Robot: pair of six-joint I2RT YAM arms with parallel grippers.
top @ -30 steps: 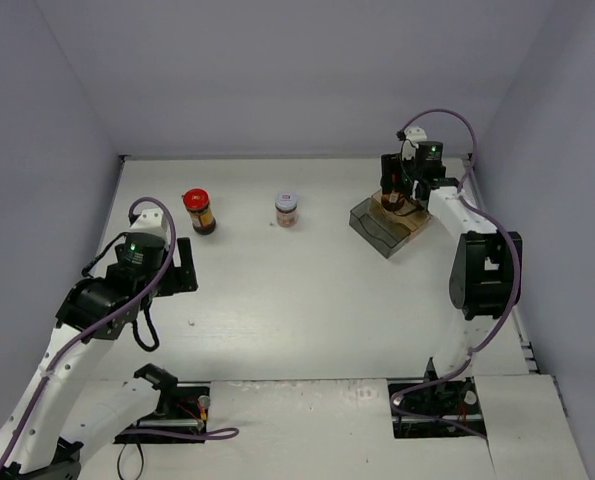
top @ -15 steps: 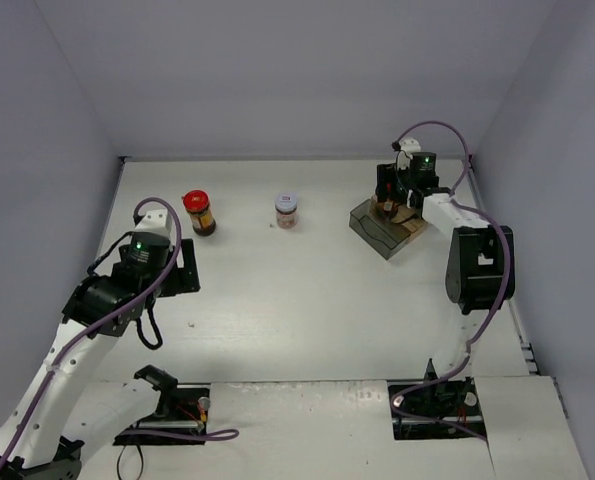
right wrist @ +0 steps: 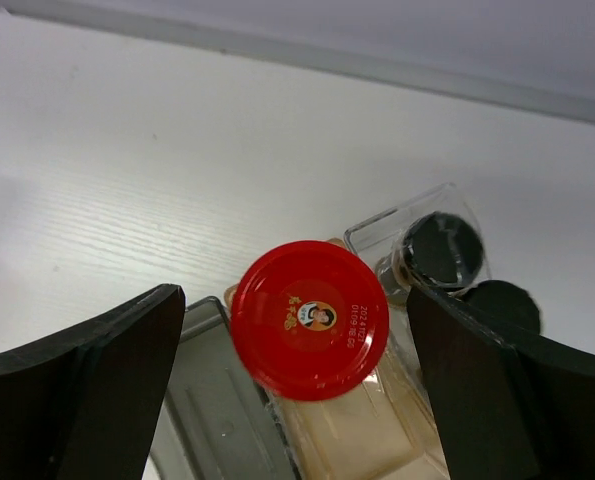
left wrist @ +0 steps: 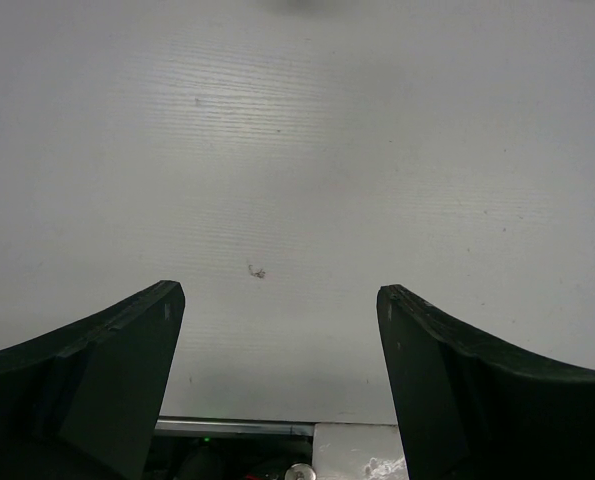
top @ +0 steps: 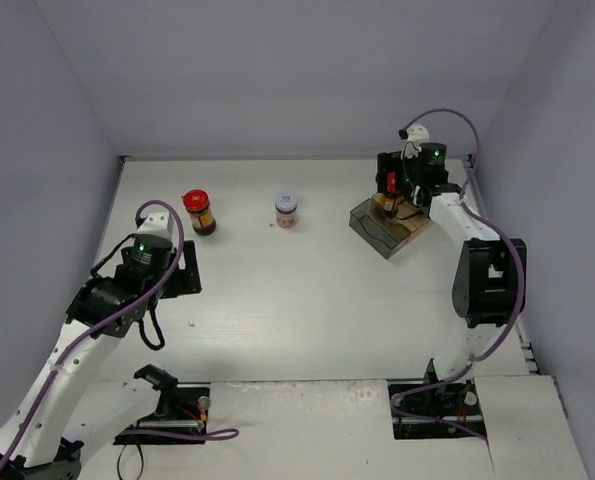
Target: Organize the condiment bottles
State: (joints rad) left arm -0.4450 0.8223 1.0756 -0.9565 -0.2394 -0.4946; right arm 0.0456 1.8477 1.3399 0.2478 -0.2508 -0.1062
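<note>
Right jaws newly apart, jar (right wrist: 309, 320) between.

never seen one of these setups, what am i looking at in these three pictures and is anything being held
Two robot arms are bolted to a white table. The wide picture is from a camera overhead; the other two are from cameras on each wrist, looking past its own dark fingers. The left gripper is open over bare table, holding nothing. The right gripper is open too, fingers either side of a red-lidded jar in a smoky tray, not touching it; black-capped bottles stand beside it. A second red-lidded jar and a white-lidded jar stand out on the table.
</note>
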